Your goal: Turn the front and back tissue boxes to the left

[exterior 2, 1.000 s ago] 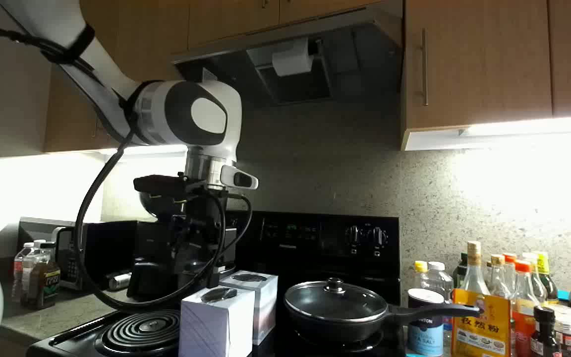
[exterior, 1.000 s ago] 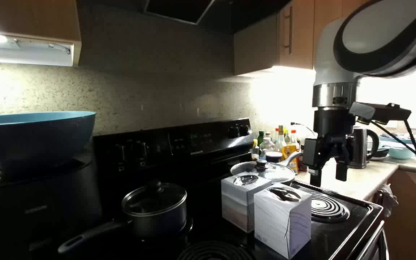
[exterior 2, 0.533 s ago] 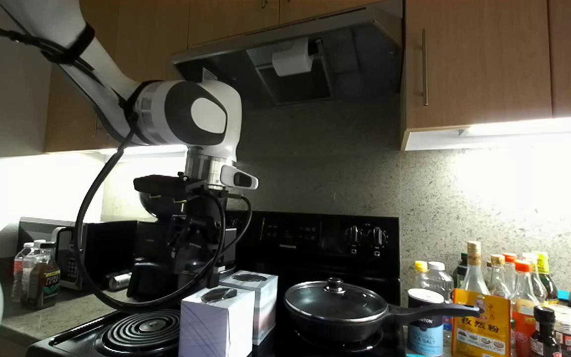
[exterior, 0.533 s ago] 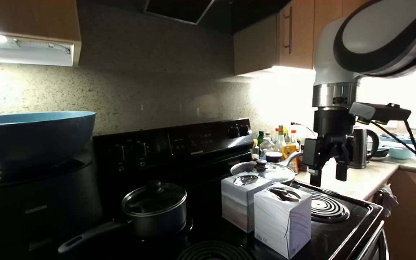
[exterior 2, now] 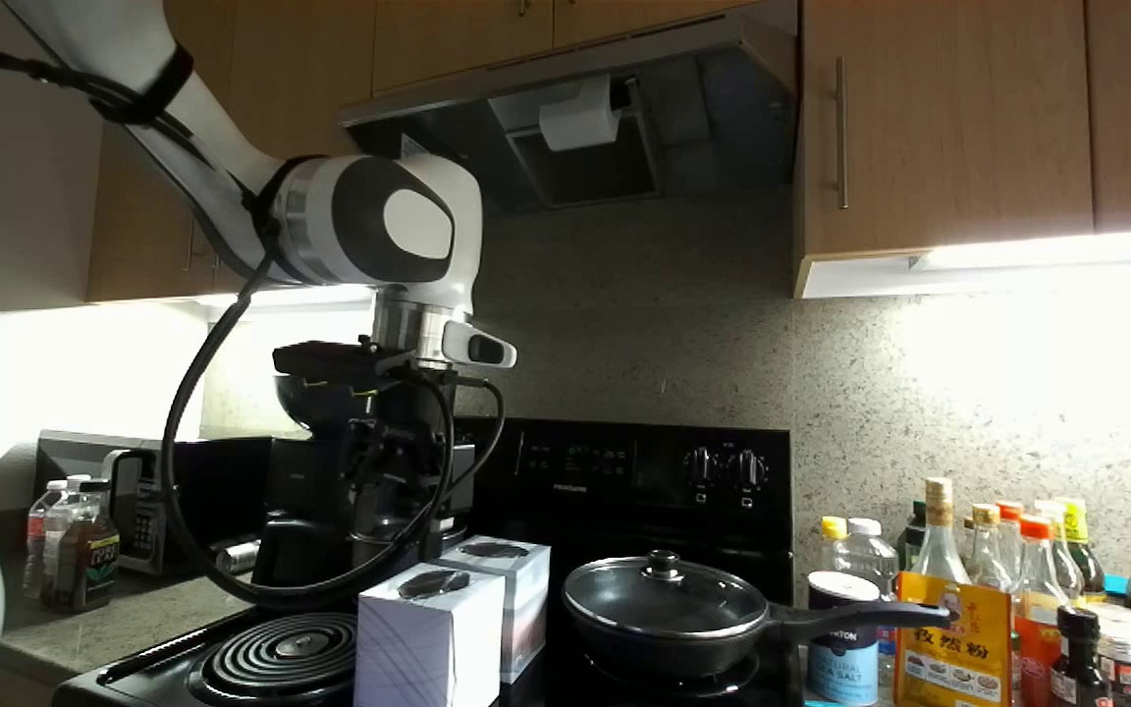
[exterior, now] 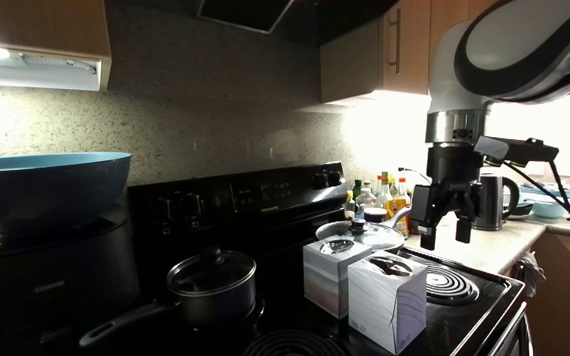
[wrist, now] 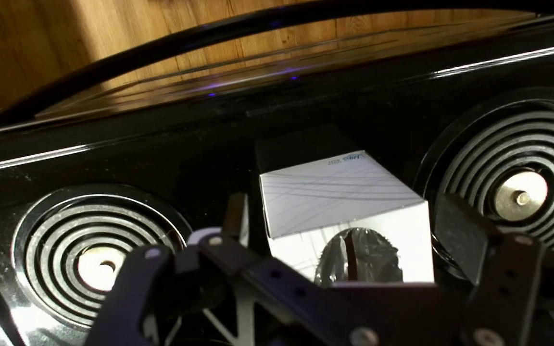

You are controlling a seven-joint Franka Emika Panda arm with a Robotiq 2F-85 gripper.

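Observation:
The front tissue box [exterior: 386, 301], white with thin purple lines and a dark oval top opening, stands upright on the black stove; it also shows in an exterior view [exterior 2: 423, 638]. The back tissue box [exterior: 327, 282], with a grey-pink wavy print, stands close behind it and also shows in an exterior view [exterior 2: 526, 614]. My gripper [exterior: 446, 237] is open and empty, higher than the boxes. In the wrist view my gripper [wrist: 351, 228] has its fingers apart, and the front box [wrist: 334, 202] appears between them, below. The back box is hidden there.
A lidded black pot [exterior: 215, 291] and a lidded frying pan [exterior 2: 664, 619] stand on the stove. Coil burners [wrist: 520, 192] flank the front box. Bottles [exterior 2: 939, 540] stand on the counter beside the stove. The range hood [exterior 2: 575, 118] hangs above.
My gripper has risen slightly and shifted a little sideways, left in an exterior view and right in the opposite one. It stays open. The boxes have not moved.

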